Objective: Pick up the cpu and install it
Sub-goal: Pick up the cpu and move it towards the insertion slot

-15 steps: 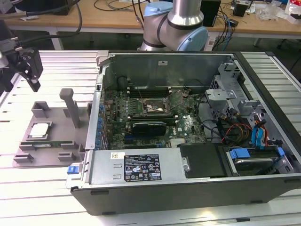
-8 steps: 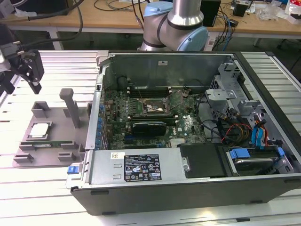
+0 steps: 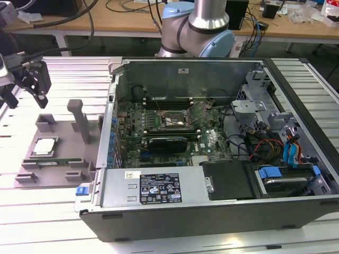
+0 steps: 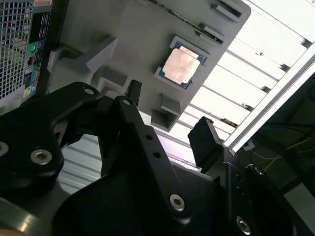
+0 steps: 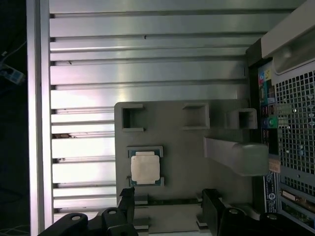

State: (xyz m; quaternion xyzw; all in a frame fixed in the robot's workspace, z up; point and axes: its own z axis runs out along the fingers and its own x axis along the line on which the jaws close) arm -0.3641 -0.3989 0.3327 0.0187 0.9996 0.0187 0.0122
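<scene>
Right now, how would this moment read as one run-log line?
gripper: open, empty | cpu: on grey tray outside case, not gripped | install: not done

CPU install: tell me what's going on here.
The arm's tool, jaws open and empty, hangs above the grey tray that sits beside the open computer case. The cpu lies flat in its recess on that tray, not gripped and not yet picked up.
</scene>
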